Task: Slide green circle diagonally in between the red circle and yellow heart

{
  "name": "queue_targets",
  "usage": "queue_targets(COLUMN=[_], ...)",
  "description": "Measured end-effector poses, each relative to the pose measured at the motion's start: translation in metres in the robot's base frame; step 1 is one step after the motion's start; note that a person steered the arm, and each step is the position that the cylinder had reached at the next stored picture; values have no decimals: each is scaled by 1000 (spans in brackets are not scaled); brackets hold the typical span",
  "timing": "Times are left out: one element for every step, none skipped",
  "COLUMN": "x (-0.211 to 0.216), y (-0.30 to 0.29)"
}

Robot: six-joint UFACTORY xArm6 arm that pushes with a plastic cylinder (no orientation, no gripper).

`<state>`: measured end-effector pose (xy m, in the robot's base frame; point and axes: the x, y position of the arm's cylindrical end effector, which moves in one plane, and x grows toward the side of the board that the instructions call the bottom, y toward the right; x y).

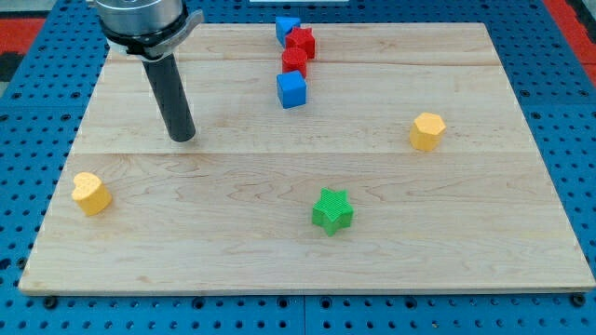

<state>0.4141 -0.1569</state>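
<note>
Moving our tip (182, 138) at left, a jawless rod touching nothing, between yellow heart (91, 193) and red circle (294, 61); no green circle shows, only a green star (332, 209) near centre, well apart.

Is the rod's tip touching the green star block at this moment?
Apart. The camera view shows my tip at the board's upper left, with bare wood between it and the green star lower down, right of centre.
</note>
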Motion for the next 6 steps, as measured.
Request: queue_targets(x=[-18,-25,-48,-83,-91,-124], y=[-44,-69,-73,-88,-88,-99])
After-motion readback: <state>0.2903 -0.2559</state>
